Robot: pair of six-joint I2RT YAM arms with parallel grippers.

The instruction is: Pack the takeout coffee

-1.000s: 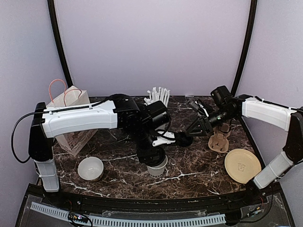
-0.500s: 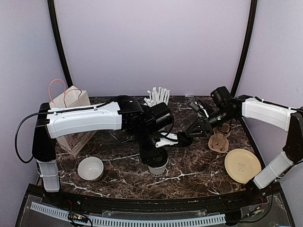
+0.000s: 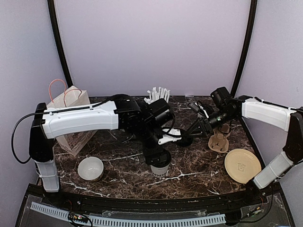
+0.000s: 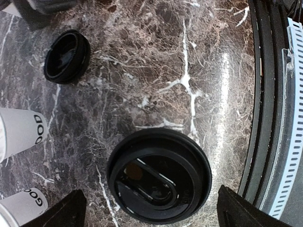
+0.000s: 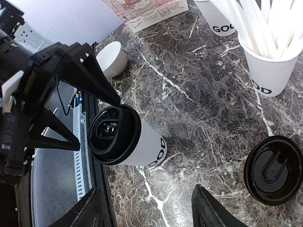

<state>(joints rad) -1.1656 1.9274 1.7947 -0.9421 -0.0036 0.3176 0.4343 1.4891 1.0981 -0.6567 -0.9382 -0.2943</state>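
The round paper cup (image 5: 147, 142), capped by a glossy black lid (image 5: 111, 133), stands on the marbled worktop (image 4: 189, 71) between the wide-open jaws of the left pincer (image 4: 150, 189). The right pincer (image 5: 146, 187) is open too, holding nothing.

I count three white cups: a lidded cup (image 5: 149, 144), a second cup (image 5: 218, 21), a straw cup (image 5: 270, 75). Two black lids, one a loose lid (image 5: 273, 170). One bowl (image 3: 90, 168), one paper bag (image 3: 71, 120), one cardboard carrier (image 3: 218, 142), one tan plate (image 3: 242, 165).
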